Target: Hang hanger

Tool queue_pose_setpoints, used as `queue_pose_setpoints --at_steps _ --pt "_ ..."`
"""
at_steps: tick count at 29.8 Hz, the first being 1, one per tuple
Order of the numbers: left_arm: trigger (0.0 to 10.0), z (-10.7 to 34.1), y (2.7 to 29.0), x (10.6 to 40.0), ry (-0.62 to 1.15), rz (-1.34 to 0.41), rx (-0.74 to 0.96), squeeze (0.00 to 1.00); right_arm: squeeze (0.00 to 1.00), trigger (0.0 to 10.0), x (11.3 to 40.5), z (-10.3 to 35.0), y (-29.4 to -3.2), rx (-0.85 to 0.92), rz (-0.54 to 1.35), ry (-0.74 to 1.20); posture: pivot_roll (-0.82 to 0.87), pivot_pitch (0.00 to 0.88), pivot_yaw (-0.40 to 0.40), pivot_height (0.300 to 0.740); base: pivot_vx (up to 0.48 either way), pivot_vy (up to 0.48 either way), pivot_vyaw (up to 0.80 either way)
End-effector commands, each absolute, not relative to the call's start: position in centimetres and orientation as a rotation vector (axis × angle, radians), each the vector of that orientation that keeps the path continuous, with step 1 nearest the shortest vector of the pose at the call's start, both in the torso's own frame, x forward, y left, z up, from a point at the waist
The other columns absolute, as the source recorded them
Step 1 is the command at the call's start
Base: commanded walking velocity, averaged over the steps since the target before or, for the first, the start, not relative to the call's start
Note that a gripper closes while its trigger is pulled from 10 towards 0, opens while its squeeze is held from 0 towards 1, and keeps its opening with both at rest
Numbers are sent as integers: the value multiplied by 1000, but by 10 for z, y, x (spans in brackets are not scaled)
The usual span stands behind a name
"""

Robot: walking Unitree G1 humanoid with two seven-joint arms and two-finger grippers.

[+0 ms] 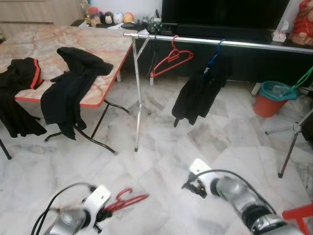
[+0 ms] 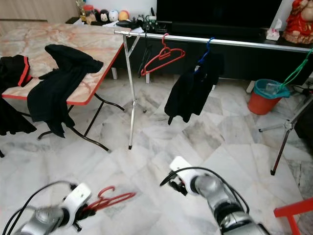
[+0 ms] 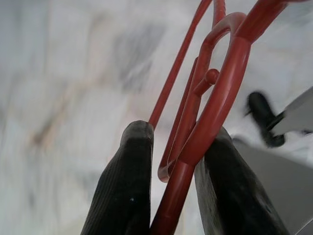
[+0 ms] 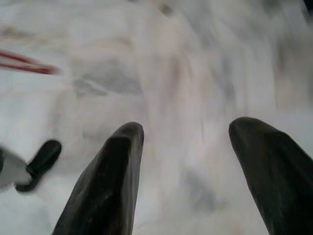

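Low at my left, my left gripper [image 1: 104, 213] is shut on a red plastic hanger [image 1: 128, 199] that juts out over the marble floor. The left wrist view has the red hanger [image 3: 195, 147] pinched between both black fingers [image 3: 127, 186]. My right gripper [image 4: 188, 132] is open with nothing in it, held low at my right [image 1: 190, 186]. Ahead stands a silver clothes rail [image 1: 220, 42]. Another red hanger [image 1: 171, 59] hangs on it, beside a black garment [image 1: 200, 93] on a blue hanger.
A folding table [image 1: 98, 44] with black clothes draped over it stands at the left. An orange bucket [image 1: 268, 100] and a stand's metal leg [image 1: 292, 144] are at the right. A red frame [image 1: 298, 213] sits near my right arm.
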State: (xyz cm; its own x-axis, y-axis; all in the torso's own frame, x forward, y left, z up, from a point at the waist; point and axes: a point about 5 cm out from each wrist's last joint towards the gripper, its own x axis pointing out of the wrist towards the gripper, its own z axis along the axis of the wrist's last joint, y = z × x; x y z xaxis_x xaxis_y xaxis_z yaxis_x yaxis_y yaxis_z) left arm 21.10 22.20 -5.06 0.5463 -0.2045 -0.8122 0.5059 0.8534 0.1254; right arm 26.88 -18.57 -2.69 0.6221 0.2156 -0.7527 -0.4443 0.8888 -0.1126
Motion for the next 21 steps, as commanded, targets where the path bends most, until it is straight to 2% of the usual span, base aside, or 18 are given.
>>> queue_pose_setpoints --at_steps 1,4,6,8,14,18,21 --pt "10000 -60 231 199 947 -317 336 0 0 10000 249 -44 -192 -212 240 895 41 0 -30 740 0 0 0" --pt "10000 -74 239 174 1030 -157 229 0 0 10000 216 -67 -192 -75 67 997 38 0 -25 740 0 0 0" --pt "10000 -77 239 170 1045 -143 218 0 0 10000 209 -71 -193 -55 34 1020 36 0 -25 740 0 0 0" --pt "10000 -85 235 155 1073 -68 145 0 0 10000 182 -86 -195 -6 -98 1107 39 0 -27 740 0 0 0" --pt "10000 -90 232 148 1100 -26 106 0 0 10000 172 -90 -193 39 -108 1107 39 0 -28 740 0 0 0" --pt "10000 -91 229 148 1105 -32 111 0 0 10000 168 -92 -194 -1 -99 1127 30 0 -23 740 331 0 0" --pt "10000 -91 228 150 1097 -16 103 0 0 10000 169 -91 -196 3 -144 1139 34 0 -25 740 369 0 -756"
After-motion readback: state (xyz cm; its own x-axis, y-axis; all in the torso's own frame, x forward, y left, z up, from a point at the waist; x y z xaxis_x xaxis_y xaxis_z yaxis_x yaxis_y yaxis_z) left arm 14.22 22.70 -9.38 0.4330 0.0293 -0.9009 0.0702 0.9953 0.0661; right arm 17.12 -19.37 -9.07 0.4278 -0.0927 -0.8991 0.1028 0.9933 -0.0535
